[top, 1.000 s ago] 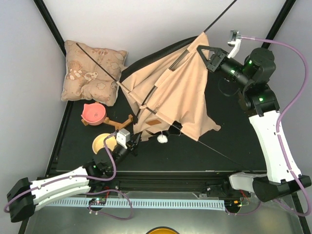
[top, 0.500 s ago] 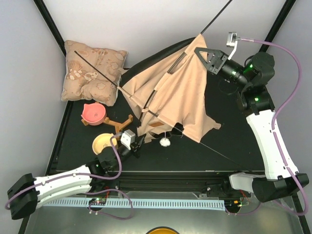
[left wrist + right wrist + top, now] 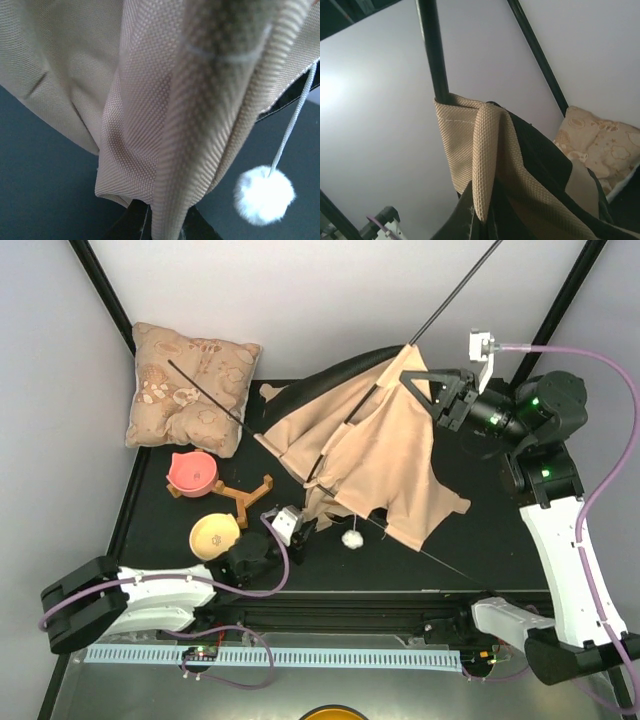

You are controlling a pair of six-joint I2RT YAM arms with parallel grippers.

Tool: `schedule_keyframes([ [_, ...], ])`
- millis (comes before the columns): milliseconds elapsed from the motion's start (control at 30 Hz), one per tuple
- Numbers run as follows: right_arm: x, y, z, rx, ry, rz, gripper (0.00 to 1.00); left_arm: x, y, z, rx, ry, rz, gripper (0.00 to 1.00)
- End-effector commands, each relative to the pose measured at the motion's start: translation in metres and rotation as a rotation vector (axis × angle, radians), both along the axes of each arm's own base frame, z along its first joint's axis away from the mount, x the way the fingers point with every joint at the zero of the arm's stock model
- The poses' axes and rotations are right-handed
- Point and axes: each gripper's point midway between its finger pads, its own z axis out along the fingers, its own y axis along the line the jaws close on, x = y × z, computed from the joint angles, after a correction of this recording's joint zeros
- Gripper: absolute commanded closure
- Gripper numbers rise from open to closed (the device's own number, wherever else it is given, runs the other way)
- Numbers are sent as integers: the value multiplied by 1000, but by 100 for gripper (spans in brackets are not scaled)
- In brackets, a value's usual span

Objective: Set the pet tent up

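Gripping pet tent (image 3: 385, 460), left tool (image 3: 304, 527) clamped low, right tool (image 3: 411, 378) clamped at its top

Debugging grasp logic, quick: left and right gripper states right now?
Left gripper: closed, holding the lower edge of the tan canvas pet tent.
Right gripper: closed, holding the tent's upper corner.

Patterned cushion (image 3: 193, 387) far left; pink bowl (image 3: 194, 472), yellow bowl (image 3: 214, 535) beside wooden stand (image 3: 247, 494).
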Motion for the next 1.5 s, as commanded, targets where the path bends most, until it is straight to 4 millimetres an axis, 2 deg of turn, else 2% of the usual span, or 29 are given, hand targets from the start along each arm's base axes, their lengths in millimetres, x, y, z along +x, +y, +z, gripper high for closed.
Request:
schedule_keyframes([
  [0,-8,4,-25,-52,-26,13,99,-10,1,-56,162,152,-23,99],
  [233,-39,13,-42,-105,-76,76,98,-5,2,-58,227,155,1,99],
  [433,-50,15,-54,-121,-85,90,94,-5,4,-55,224,149,10,98],
  [733,-58,10,-36,-105,-139,62,87,-5,9,-60,261,141,15,98],
  [900,-54,6,-31,-86,-142,17,74,-4,8,-49,271,115,10,99],
  [967,-53,6,-32,-84,-140,16,61,-4,7,-43,270,106,8,98],
  [1000,-53,6,-31,-83,-144,15,50,-4,6,-40,266,100,7,98],
  [1067,-54,5,-28,-83,-155,11,42,-3,6,-38,265,93,5,98],
  [1267,-60,3,-12,-79,-190,4,33,-4,2,-47,296,96,-6,98],
  [1467,-66,11,1,-104,-232,66,23,-6,-6,-52,315,97,-23,99],
])
